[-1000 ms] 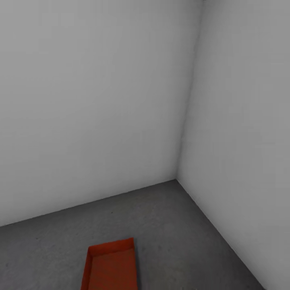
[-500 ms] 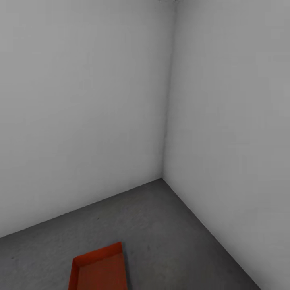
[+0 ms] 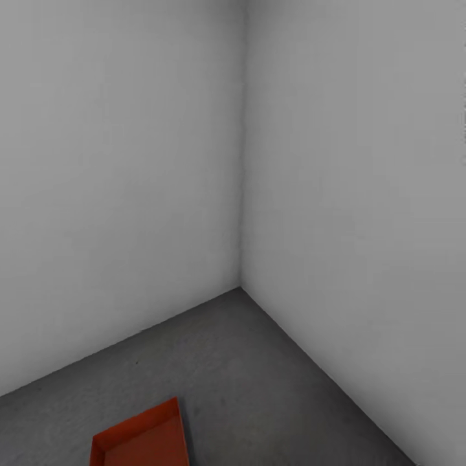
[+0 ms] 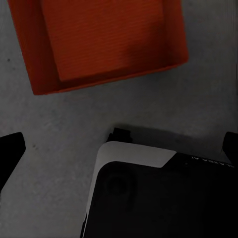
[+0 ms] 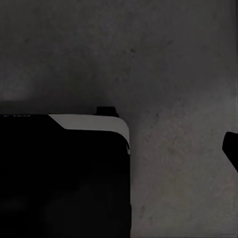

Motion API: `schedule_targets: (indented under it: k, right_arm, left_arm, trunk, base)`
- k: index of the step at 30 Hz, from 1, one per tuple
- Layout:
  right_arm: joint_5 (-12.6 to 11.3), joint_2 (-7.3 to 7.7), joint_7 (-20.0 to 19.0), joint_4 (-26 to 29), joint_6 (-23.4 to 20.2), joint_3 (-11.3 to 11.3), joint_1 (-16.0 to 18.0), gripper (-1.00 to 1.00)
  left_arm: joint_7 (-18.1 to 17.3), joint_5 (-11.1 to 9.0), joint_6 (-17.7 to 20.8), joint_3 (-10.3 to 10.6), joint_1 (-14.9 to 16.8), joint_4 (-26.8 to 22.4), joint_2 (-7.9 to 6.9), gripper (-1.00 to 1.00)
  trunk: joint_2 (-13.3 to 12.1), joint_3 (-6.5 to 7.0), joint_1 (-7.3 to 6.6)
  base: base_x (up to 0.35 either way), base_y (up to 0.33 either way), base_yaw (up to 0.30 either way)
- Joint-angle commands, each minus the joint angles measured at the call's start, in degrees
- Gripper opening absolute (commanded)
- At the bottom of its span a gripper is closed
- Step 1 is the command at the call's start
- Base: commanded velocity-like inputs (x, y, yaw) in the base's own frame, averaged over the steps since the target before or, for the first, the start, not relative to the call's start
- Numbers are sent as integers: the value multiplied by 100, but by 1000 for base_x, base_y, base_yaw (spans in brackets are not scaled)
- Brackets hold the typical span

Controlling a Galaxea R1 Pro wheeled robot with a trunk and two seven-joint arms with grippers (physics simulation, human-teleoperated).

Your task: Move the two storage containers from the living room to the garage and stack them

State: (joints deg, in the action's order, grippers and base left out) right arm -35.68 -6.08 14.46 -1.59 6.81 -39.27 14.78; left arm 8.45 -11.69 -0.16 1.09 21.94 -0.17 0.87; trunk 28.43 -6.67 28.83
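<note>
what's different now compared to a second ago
The head camera has swung right: the wall corner and the bin both slide left in view together. The bin itself lies as before on the floor, with nothing picked up or let go.

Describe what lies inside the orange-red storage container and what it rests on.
The orange-red storage container looks empty: in the left wrist view only its plain bottom and walls show. It rests on the dark grey floor. The head view cuts off its near end, but the left wrist view shows that part.
</note>
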Motion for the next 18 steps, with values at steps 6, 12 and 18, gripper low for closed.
schedule_targets:
  k: [6,12,18]
  right_arm:
    - [-45,14,4,-17,53,-45,7,100]
    - [-16,8,-3,-17,49,-45,7,100]
    - [3,2,-5,-17,48,-45,7,100]
  left_arm:
    - [16,-37,-2,14,3,-1,-2,100]
    - [16,-36,-2,14,3,-5,-6,100]
    - [16,-35,-2,14,3,-5,-7,100]
  trunk:
    - [10,-8,2]
    - [10,-8,2]
    - [10,-8,2]
  base:
    - [0,0,-47]
    - [0,0,-237]
    - [0,0,-282]
